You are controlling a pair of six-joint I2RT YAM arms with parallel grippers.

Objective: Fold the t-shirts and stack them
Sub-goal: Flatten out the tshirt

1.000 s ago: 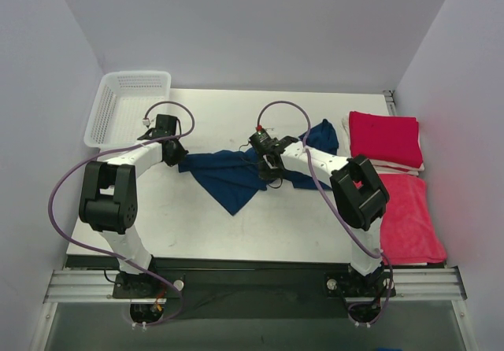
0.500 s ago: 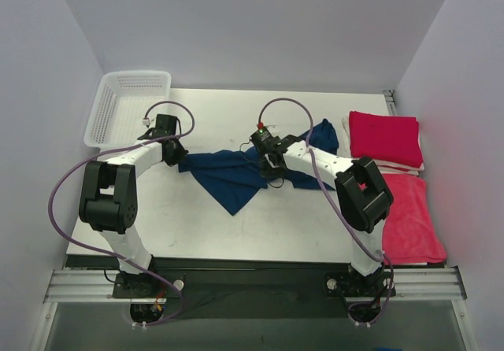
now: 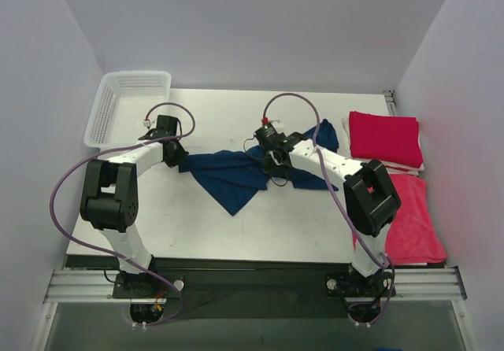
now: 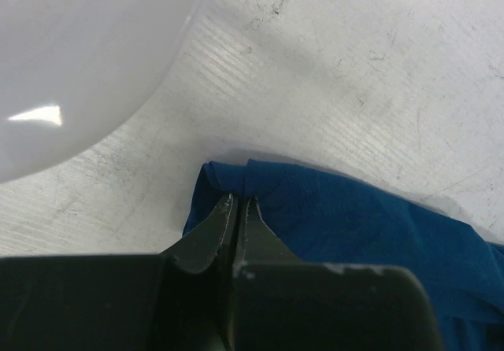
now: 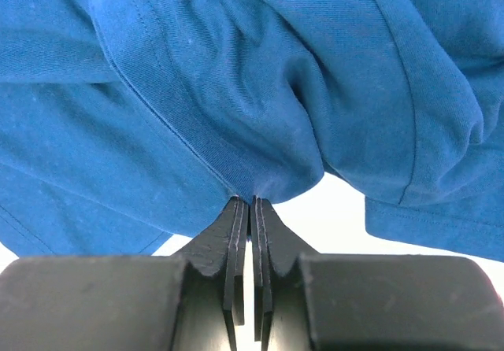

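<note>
No readable text, labels, brands or numbers on anything in view.

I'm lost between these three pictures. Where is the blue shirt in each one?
Top external: navy t-shirt bunched mid-table, between both arms.
Left wrist: navy t-shirt lower right, corner pinched by the left gripper.
Right wrist: navy t-shirt fills the upper picture, fold pinched by the right gripper.
Shared landmark: the white table under it.

- Navy t-shirt point(image 5: 236, 91): soft, matt knit cloth, stitched hems.
- Red t-shirts point(image 3: 384, 137): matt cloth.
- Worktop point(image 4: 354, 75): pale, scuffed, finely ribbed.
- Basket point(image 3: 126, 108): white plastic mesh.
</note>
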